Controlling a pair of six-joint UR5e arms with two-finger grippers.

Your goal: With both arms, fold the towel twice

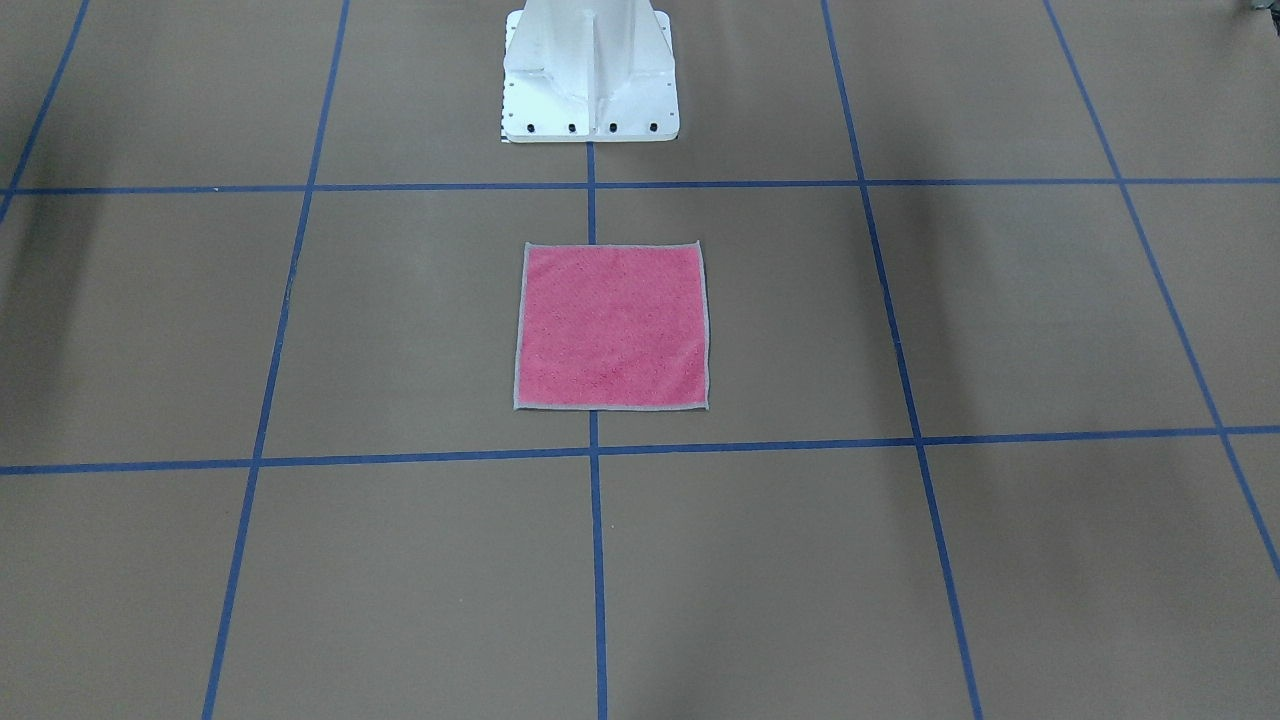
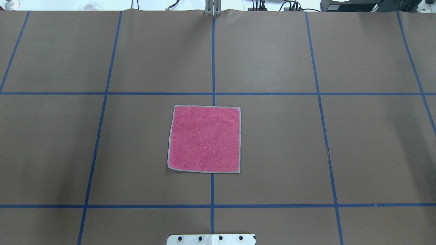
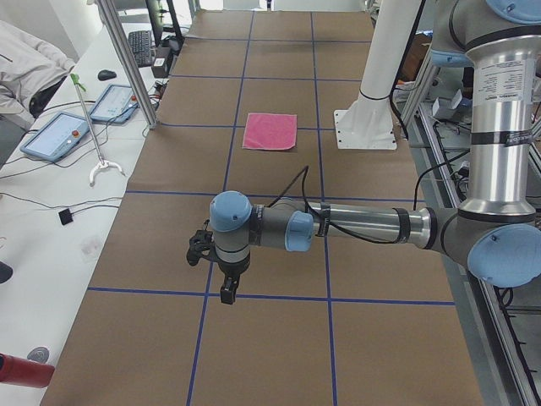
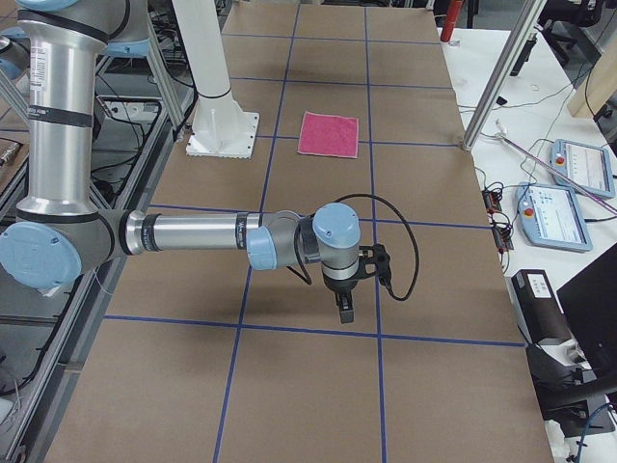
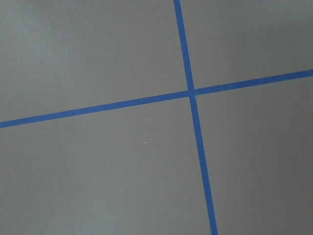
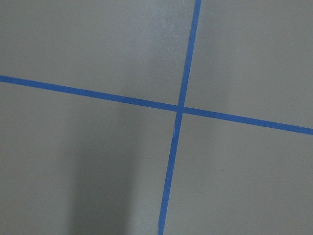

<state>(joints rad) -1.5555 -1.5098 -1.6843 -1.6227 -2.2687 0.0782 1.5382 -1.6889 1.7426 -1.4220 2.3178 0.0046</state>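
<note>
Towel (image 2: 204,139) spread flat at mid-table, both arms parked well away from it

The brown table (image 2: 272,143), gridded with blue tape (image 2: 213,61), carries the left arm (image 3: 363,224) and right arm (image 4: 193,233), each stretched low over its own end with the forearm level; the white pedestal (image 1: 592,70) stands at the robot's edge, and just in front of it the towel lies unfolded, pink face up, grey border all round, straddling the centre tape line; the left gripper (image 3: 226,296) and right gripper (image 4: 345,311) each point down above a tape crossing, holding nothing, and I cannot tell how wide their jaws stand
</note>
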